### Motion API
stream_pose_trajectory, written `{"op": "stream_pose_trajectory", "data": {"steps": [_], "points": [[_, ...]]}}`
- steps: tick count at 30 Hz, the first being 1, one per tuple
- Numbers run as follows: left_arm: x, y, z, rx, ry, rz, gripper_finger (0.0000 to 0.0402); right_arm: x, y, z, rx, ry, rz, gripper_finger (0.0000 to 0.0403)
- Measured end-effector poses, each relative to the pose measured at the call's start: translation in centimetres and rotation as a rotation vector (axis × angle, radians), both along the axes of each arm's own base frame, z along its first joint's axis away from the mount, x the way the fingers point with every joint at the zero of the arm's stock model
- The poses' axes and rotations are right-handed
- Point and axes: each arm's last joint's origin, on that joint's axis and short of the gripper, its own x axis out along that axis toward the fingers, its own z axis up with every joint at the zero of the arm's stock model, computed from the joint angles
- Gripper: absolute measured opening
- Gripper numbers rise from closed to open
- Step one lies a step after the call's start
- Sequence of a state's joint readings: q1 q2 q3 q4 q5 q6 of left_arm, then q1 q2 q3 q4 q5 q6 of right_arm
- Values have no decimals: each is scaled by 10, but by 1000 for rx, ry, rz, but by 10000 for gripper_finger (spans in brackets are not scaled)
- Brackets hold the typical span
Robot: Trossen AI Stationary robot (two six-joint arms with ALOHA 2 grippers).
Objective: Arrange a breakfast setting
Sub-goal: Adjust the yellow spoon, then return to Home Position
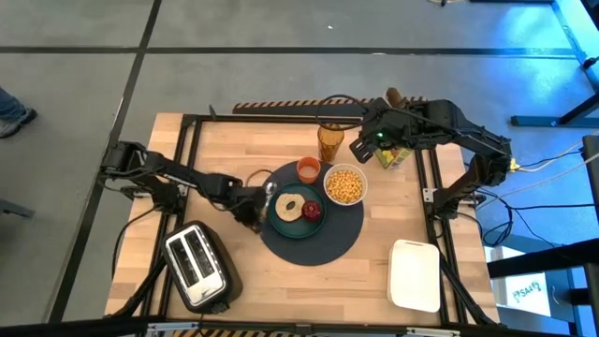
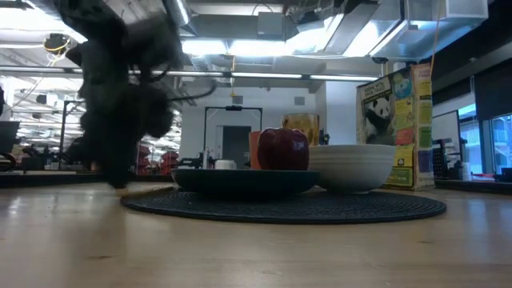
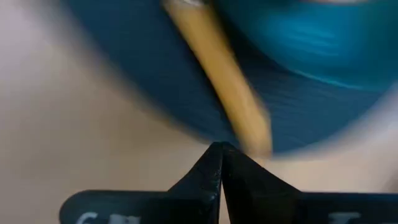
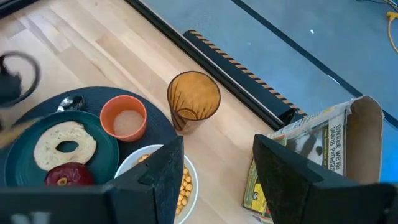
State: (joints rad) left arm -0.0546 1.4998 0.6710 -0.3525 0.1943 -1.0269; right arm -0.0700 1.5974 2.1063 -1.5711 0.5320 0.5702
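Observation:
The dark-blue mat (image 1: 318, 245) bears the teal plate (image 1: 281, 217) with the bagel (image 1: 288, 205) and the red fruit (image 1: 312, 210). The white bowl (image 1: 344, 184) of cereal and the orange cup (image 1: 309, 169) also stand on the mat. The amber glass (image 1: 329, 142) stands on the table behind it. The spoon (image 1: 269, 194) lies on the mat left of the plate, its bowl end toward the far edge. My left gripper (image 1: 253, 210) is shut, low at the mat's left edge by the spoon's handle (image 3: 217, 68). My right gripper (image 4: 217, 180) is open and empty, up over the far right. My left gripper's shut fingertips (image 3: 219, 163) stand right beside the spoon's handle near its free end (image 3: 258, 138), low over the mat's left edge. I cannot tell whether they touch it.
A cereal box (image 1: 393, 154) stands open at the far right, below my right gripper. The silver-and-black toaster (image 1: 198, 267) sits at the near left, and the white tray (image 1: 415, 274) at the near right. Bare wood lies in front of the mat.

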Motion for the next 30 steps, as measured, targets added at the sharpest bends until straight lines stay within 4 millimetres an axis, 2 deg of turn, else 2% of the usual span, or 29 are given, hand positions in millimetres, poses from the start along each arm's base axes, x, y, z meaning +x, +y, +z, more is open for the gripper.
{"op": "stream_pose_trajectory", "data": {"steps": [4, 12, 15, 19, 23, 26, 30], "points": [[13, -10, 9, -100, -163, -60, 2, 0, 0, 0, -5, 6, 9, 182], [1, -15, 4, -121, -9, -29, 2, -1, 0, 1, -10, 11, 22, 182], [-2, -16, 14, -123, -49, -39, 2, -6, 2, 4, 8, -7, 37, 182], [-9, -14, 49, 1, -238, -56, 1, -25, 11, 20, -9, -98, 90, 182], [-22, -9, 103, 193, -506, -52, 1, -38, 22, 36, -17, -238, 177, 178], [-34, -5, 139, 333, -713, -70, 1, -38, 32, 35, -14, -317, 266, 157], [-47, -7, 179, 550, -1030, -87, 0, -36, 44, 24, 30, -516, 461, 100]]}}
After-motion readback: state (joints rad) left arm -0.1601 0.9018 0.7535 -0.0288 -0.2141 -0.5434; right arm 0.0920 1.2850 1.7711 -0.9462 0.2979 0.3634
